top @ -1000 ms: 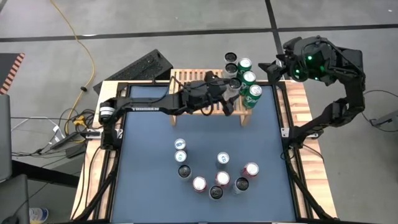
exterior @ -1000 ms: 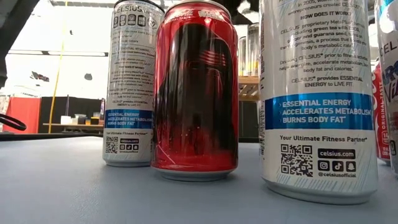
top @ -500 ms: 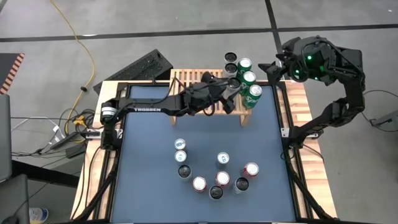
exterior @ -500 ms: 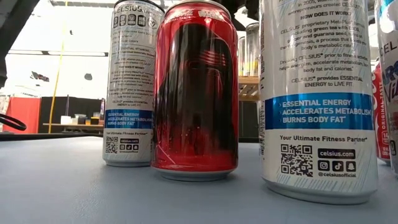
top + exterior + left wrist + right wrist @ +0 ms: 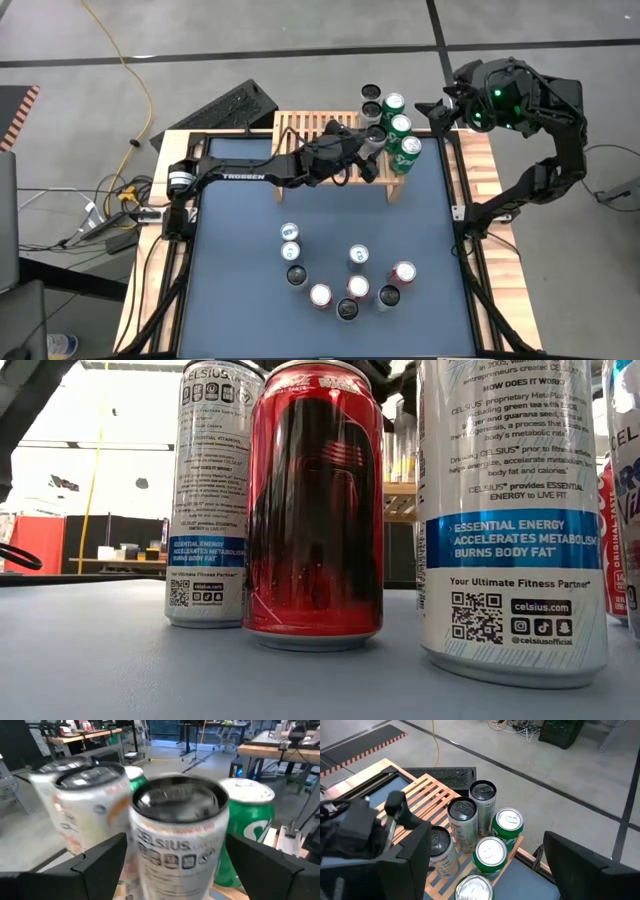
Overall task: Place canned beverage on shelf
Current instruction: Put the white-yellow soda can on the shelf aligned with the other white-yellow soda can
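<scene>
The shelf (image 5: 300, 128) is a low light-wood slatted rack at the table's far edge; it also shows in the right wrist view (image 5: 427, 790). At its right end stand two dark-topped cans (image 5: 372, 100) and three green cans (image 5: 400, 126). My left gripper (image 5: 374, 138) reaches over the shelf from the left and is open around a white Celsius can (image 5: 177, 835), next to those cans (image 5: 440, 847). My right gripper (image 5: 432, 108) is open and empty, above and beyond the shelf's right end. My left gripper has the Celsius can's side walls (image 5: 137, 855) between its two fingers (image 5: 100, 865), a little below the top rim. The fingers come roughly level from the table's left. The can stands upright over the slats; I cannot tell whether its base rests on them.
Several more cans stand in a cluster on the blue mat (image 5: 345, 280) toward the near edge; a red can (image 5: 315, 510) and white Celsius cans (image 5: 510, 510) fill the low view. A black box (image 5: 225, 105) lies beyond the table's far left.
My left gripper has come down a little around the Celsius can, which stays upright, close to the row of cans on the shelf.
</scene>
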You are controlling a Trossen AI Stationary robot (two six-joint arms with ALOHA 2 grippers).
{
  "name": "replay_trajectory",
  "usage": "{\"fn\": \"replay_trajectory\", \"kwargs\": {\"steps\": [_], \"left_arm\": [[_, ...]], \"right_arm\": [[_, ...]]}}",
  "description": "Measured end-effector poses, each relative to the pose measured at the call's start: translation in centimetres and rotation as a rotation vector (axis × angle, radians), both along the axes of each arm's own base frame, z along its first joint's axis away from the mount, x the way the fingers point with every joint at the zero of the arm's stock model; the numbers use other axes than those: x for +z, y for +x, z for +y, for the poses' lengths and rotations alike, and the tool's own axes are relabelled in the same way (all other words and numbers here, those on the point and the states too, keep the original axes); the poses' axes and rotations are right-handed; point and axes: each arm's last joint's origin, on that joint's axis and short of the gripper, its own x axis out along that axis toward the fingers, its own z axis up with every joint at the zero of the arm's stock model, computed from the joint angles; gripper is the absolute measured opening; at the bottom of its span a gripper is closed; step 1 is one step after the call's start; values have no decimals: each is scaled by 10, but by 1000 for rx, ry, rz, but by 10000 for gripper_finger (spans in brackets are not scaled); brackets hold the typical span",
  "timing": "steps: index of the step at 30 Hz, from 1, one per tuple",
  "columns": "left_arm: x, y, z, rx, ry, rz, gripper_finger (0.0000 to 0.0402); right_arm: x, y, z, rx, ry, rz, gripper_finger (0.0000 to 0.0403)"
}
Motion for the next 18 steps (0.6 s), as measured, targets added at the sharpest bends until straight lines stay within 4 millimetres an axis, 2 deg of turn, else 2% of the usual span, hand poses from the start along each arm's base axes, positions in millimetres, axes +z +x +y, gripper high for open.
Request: {"fn": "replay_trajectory", "kwargs": {"steps": [13, 18], "left_arm": [[-6, 1, -2, -6, -5, 54, 329], [-12, -1, -1, 56, -6, 122, 329]], "right_arm": [[0, 0, 0, 19, -15, 21, 317], [0, 0, 0, 21, -17, 22, 317]]}}
